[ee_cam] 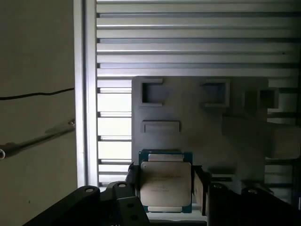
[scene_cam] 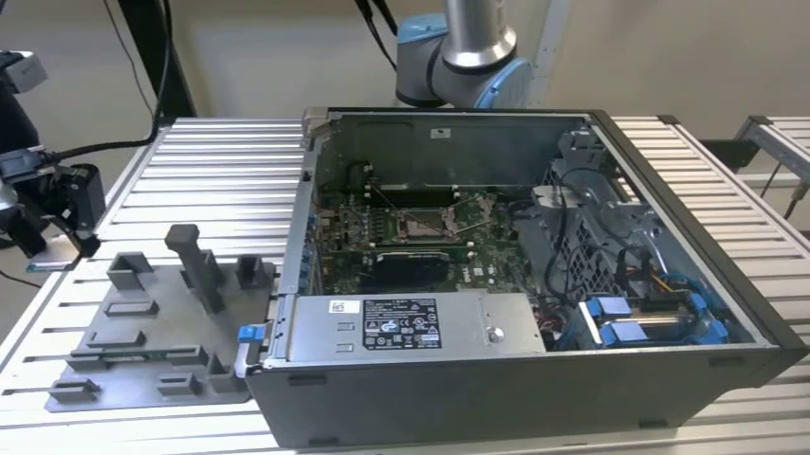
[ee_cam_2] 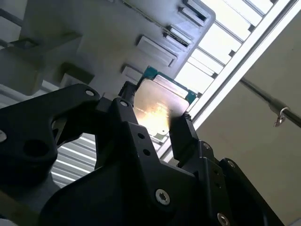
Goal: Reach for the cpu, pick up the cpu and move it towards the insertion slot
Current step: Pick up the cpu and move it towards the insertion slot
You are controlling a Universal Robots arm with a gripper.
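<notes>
The cpu [ee_cam: 165, 184] is a thin square chip with a pale silvery top and a green edge, and both wrist views show it clamped between my black fingers [ee_cam: 200, 186]. My gripper [ee_cam_2: 155, 113] is shut on it from two opposite sides. In the exterior view the gripper [scene_cam: 51, 258] hangs at the table's far left edge, just left of the grey fixture tray [scene_cam: 152, 351], with the cpu [scene_cam: 48, 266] at its tips. The insertion slot [scene_cam: 424, 225], a silver-framed socket on the green board, lies inside the open computer case, well off to the exterior view's right.
The open computer case [scene_cam: 532, 379] takes up the middle and right of the slatted metal table [scene_cam: 203, 161]. Upright grey posts [scene_cam: 190, 261] rise from the fixture tray between the gripper and the case. The arm's base [scene_cam: 462, 57] stands behind the case.
</notes>
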